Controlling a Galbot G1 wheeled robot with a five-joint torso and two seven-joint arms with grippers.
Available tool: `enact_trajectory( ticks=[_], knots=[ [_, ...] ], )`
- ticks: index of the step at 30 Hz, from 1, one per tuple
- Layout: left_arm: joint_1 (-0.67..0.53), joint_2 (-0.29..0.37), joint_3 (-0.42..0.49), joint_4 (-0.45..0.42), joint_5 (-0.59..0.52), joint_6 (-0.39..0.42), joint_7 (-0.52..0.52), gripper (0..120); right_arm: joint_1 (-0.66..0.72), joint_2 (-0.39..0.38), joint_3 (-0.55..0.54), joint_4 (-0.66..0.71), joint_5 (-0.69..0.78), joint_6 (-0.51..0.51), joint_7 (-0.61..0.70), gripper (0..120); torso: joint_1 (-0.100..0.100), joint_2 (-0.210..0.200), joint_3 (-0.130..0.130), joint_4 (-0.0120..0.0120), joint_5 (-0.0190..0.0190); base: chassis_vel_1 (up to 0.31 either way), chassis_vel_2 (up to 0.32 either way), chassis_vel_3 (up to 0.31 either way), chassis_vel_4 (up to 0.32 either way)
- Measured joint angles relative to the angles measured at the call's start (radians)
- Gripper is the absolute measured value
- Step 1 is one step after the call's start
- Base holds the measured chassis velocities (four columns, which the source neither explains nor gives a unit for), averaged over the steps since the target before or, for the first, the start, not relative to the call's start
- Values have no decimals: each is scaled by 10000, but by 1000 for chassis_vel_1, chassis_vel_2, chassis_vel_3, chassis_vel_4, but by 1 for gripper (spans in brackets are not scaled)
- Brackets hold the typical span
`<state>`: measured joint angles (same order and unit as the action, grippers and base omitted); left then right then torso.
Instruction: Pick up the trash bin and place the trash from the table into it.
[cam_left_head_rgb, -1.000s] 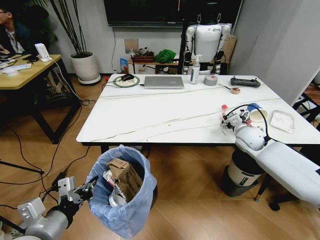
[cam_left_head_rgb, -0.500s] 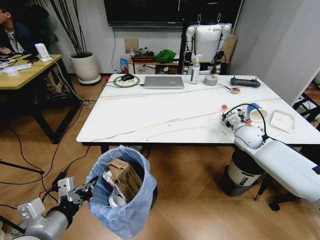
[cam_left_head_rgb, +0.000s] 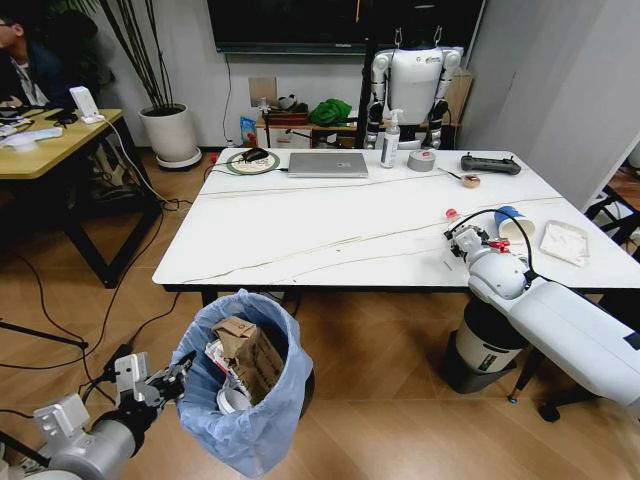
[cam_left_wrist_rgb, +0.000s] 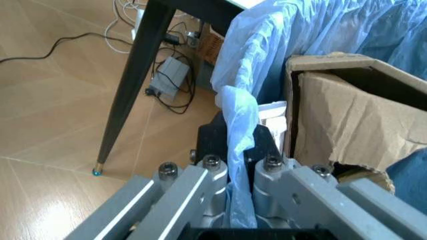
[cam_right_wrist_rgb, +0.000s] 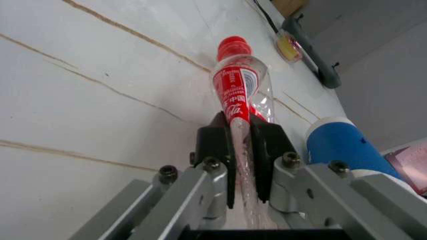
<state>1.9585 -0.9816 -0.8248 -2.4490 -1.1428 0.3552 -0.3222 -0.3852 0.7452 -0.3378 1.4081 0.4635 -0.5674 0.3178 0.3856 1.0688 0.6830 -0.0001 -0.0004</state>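
Note:
At the lower left, my left gripper (cam_left_head_rgb: 176, 381) is shut on the rim of the trash bin (cam_left_head_rgb: 248, 420) and holds it off the floor. The left wrist view shows that gripper (cam_left_wrist_rgb: 237, 150) pinching the light-blue bag's edge. Inside the bin lie torn brown cardboard (cam_left_head_rgb: 250, 350) and white scraps. At the right side of the white table (cam_left_head_rgb: 320, 230), my right gripper (cam_left_head_rgb: 462, 238) is shut on a crushed clear plastic bottle (cam_right_wrist_rgb: 240, 85) with a red cap and red label, which lies on the tabletop. A blue paper cup (cam_left_head_rgb: 512, 225) lies just beyond it.
A silver laptop (cam_left_head_rgb: 327, 163), spray bottle (cam_left_head_rgb: 389, 140), grey tape roll (cam_left_head_rgb: 422, 160) and black controller (cam_left_head_rgb: 490, 164) line the table's far edge. A white packet (cam_left_head_rgb: 565, 242) lies at the right edge. A white-and-black cylinder (cam_left_head_rgb: 485, 345) stands under the table. A yellow desk (cam_left_head_rgb: 50, 140) stands far left.
My right wrist has shifted slightly left and turned at the bottle. The left arm and the bin have stayed where they were.

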Motion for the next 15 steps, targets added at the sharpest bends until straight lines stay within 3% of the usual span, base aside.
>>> enact_trajectory(
  ticks=[8, 15],
  knots=[
    [-6, -5, 18, 16, 16, 0, 0, 0, -36, -41, -5, 275, 221, 72, -18, 0, 0, 0, 0, -2, 3, 0, 0, 0, 0],
    [-2, 23, 18, 27, -3, 0, 3, 0, -3, -67, 179, 851, 1016, 953, -733, 0, 0, -1, 1, 1, 7, 0, 0, 0, 0]
  ],
)
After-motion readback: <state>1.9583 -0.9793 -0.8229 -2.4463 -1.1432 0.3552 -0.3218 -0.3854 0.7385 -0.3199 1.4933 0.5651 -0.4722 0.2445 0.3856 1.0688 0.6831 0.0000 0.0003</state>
